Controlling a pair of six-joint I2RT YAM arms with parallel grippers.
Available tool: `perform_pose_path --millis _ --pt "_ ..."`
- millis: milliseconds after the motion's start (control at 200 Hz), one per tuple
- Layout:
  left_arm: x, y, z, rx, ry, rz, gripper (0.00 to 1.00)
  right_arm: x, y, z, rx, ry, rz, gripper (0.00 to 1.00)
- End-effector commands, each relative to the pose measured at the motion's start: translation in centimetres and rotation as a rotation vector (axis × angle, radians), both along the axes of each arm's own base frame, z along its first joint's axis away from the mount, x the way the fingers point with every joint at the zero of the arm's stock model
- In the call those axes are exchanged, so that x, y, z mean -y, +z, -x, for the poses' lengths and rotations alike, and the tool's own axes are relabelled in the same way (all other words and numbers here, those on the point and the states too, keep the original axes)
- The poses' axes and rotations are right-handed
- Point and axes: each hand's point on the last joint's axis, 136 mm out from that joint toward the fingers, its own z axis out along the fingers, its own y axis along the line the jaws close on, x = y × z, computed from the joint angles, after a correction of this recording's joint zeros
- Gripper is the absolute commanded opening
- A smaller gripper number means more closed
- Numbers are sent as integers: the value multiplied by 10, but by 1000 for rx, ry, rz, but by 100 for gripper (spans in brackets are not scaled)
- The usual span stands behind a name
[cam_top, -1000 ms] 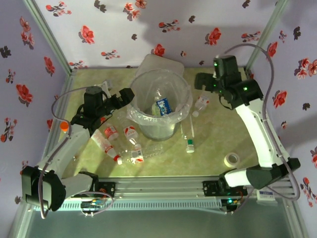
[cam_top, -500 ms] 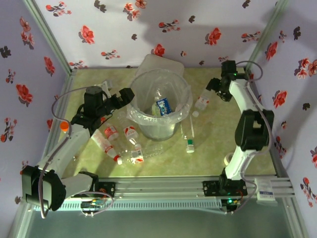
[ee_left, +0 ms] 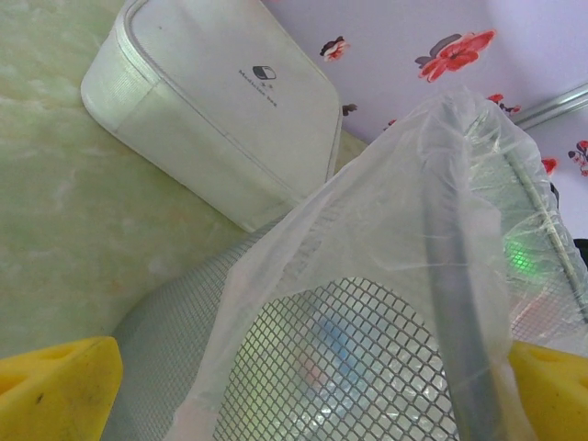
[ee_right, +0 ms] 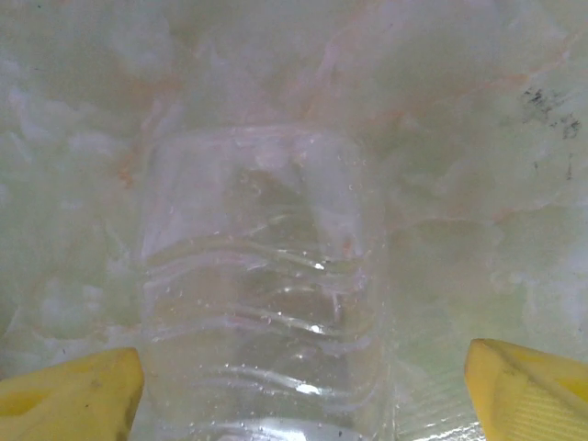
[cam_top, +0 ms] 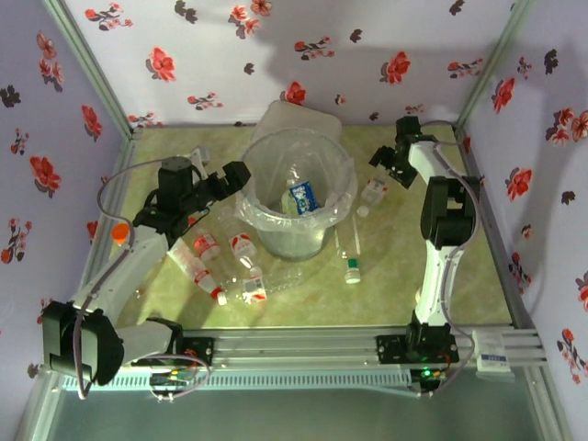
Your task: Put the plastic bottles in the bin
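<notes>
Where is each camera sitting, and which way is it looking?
Top external: above and behind the arms, looking down on the table, the bin, the left gripper and the right gripper.
Left wrist: on the left arm, facing the bin's bagged rim and a white box; its yellow fingertips show.
Right wrist: on the right arm, looking down at a clear bottle between its yellow fingertips.
Shared: the bin shows from the top and left wrist.

One bin (cam_top: pixel 292 241), one white lidded box (cam_top: pixel 303 115), one orange-capped container (cam_top: pixel 118 233), and roughly nine plastic bottles (cam_top: pixel 242 246).
</notes>
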Motion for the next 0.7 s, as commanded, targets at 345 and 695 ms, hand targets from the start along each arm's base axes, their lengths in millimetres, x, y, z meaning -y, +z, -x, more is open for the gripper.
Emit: perform_pose_path --millis 345,695 --pt "0 -8 -7 -16 4 -20 99 5 9 -10 33 1 10 64" --pt "0 -5 -4 -1 0 -8 99 8 81 -2 149 55 37 59"
